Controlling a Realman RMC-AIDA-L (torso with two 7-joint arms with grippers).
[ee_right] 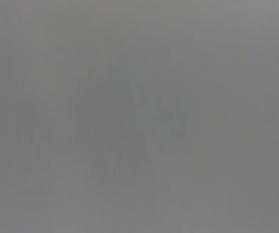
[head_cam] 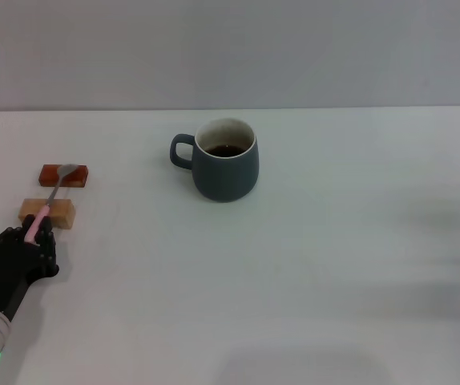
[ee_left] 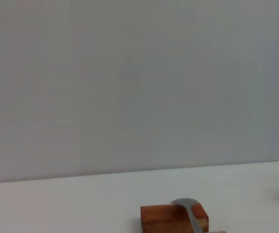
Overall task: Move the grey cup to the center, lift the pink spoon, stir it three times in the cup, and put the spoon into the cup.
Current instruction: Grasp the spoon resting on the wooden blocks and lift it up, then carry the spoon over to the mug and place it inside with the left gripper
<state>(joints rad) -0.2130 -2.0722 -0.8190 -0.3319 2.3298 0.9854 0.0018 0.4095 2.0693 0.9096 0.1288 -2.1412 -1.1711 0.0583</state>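
The grey cup (head_cam: 226,172) stands upright near the middle of the white table, its handle toward my left, with dark liquid inside. The pink spoon (head_cam: 54,192) lies across two small blocks at the left, metal bowl on the far block and pink handle pointing toward me. Its bowl also shows in the left wrist view (ee_left: 190,208). My black left gripper (head_cam: 31,233) is low at the table's near left, at the pink end of the handle. The right gripper is out of view; the right wrist view shows only plain grey.
A reddish-brown block (head_cam: 63,175) holds the spoon's bowl and also shows in the left wrist view (ee_left: 166,218). A tan wooden block (head_cam: 47,212) supports the handle just in front of my left gripper. The white table (head_cam: 334,265) stretches to the right.
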